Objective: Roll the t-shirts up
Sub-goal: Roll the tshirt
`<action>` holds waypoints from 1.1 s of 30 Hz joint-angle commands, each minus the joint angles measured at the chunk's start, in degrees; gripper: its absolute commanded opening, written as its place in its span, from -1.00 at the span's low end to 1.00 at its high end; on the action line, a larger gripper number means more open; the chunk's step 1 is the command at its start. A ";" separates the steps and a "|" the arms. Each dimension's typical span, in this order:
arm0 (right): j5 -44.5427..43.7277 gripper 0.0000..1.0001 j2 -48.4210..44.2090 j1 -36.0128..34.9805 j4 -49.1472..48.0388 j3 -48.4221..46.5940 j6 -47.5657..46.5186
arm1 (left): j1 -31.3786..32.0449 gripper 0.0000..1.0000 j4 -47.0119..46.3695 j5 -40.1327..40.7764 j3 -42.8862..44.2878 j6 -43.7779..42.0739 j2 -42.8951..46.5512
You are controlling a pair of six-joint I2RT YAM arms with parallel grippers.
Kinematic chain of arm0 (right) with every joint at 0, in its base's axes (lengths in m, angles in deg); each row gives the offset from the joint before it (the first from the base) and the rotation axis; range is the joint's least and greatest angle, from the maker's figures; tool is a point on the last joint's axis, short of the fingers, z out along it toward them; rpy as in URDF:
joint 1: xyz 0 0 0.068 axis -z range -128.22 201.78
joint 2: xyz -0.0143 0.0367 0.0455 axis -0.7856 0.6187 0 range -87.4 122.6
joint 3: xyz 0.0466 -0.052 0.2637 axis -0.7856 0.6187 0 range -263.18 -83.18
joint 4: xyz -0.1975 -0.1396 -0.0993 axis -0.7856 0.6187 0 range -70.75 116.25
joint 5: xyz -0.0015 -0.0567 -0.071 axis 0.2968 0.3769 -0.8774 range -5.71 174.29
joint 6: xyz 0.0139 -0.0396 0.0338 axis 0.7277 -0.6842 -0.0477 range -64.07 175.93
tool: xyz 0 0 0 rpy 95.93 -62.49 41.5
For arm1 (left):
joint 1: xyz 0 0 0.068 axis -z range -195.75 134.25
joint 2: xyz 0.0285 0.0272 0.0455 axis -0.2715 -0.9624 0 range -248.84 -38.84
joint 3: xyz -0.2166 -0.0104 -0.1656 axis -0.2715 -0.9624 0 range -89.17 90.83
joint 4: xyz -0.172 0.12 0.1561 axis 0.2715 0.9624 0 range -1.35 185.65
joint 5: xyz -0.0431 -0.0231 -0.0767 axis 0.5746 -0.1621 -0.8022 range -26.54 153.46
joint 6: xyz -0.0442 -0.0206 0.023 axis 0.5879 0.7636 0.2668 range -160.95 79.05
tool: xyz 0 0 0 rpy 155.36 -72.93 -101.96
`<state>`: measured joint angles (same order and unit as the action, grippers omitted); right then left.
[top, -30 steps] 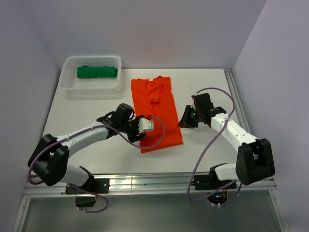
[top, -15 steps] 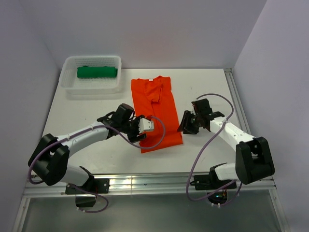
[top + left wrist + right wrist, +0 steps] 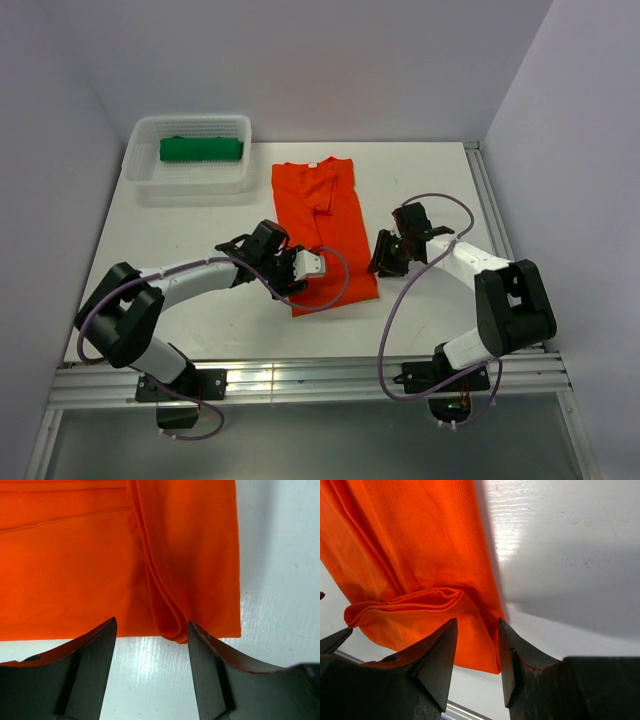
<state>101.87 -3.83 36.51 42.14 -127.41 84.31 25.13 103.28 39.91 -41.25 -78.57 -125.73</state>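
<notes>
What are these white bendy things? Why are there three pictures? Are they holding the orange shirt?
They are two robot arms bolted to a table. Each arm ends in a gripper, a sort of hand with two fingers. The big picture comes from a camera up above. The other two come from little cameras on the wrists, so you see the dark fingers close up. On the table lies an orange t-shirt, folded into a long strip. A green t-shirt, bundled small, sits in the white basket at the back. The left gripper and the right gripper are near the shirt's closest end, one on each side. Both are open, and neither is pinching the cloth yet.
</notes>
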 commanded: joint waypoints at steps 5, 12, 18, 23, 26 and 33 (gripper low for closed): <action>-0.18 -0.14 2.03 -2.05 -2.68 -2.35 -0.35 | 0.60 0.14 -2.24 2.98 1.38 1.33 -3.72; 0.78 -0.27 2.12 -2.49 -3.30 -1.74 0.01 | 0.78 0.01 -1.80 3.16 1.47 1.33 -4.34; 0.26 -0.21 3.00 -2.49 -3.65 -1.13 0.36 | 0.78 -0.03 -1.27 3.42 2.00 1.42 -4.78; 1.13 -0.29 3.70 -2.66 -4.35 -0.42 0.45 | 0.86 -0.08 -0.92 3.60 2.35 1.15 -4.60; 1.14 -0.72 3.53 -3.01 -4.27 -0.77 0.80 | 0.86 -0.19 -0.66 3.60 2.79 1.33 -4.78; -1.15 -1.00 -0.59 -3.10 -1.89 -1.48 1.06 | 0.95 -0.77 1.45 3.60 5.25 1.33 -4.51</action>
<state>102.18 -0.72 33.82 39.80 -127.47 85.08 25.72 103.74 43.62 -38.87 -77.31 -130.49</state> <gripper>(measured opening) 0.008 0.135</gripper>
